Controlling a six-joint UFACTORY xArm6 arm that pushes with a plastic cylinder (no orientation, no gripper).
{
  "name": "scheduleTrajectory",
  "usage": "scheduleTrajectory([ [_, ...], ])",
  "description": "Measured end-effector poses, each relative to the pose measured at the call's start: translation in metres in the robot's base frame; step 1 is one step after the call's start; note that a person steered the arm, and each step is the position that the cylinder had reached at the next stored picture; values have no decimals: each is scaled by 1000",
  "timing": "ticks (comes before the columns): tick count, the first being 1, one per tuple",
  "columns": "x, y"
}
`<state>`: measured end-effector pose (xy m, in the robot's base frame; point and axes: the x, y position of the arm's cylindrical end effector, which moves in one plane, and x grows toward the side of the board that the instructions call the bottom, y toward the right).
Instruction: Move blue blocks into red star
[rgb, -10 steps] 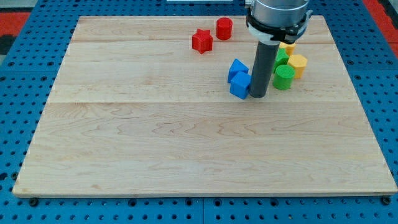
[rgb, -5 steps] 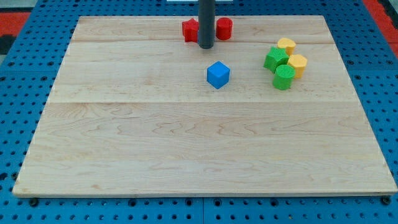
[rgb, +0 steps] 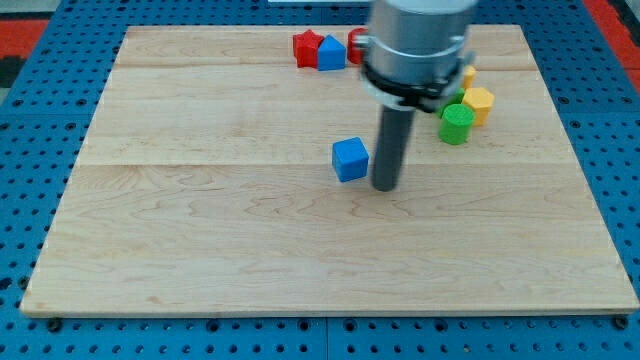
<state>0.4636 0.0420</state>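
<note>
The red star (rgb: 306, 48) lies near the view's top edge of the board. A blue block (rgb: 331, 53) sits right against the star's right side. A second blue cube (rgb: 350, 159) lies near the board's middle. My tip (rgb: 385, 186) rests on the board just right of and slightly below this blue cube, a small gap apart. The arm's body hides part of the board above the tip.
A red cylinder (rgb: 356, 42) shows partly behind the arm, right of the top blue block. A green cylinder (rgb: 456, 124) and yellow blocks (rgb: 478, 101) cluster at the view's right, partly hidden by the arm. The wooden board (rgb: 200, 250) lies on a blue pegboard.
One blue block went up to the red star, which shifted left. The other blue cube moved left and then down. My tip went to the top and came back down beside the cube.
</note>
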Motion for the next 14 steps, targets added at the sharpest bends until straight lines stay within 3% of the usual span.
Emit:
scheduleTrajectory([
  [1, -39, -70],
  [2, -71, -104],
  [6, -67, -81],
  [7, -43, -78],
  [8, 8, -81],
  [9, 11, -34],
  [10, -13, -3],
  [11, -71, -22],
  [12, -65, -52],
  [13, -33, -53],
  [14, -41, -107],
])
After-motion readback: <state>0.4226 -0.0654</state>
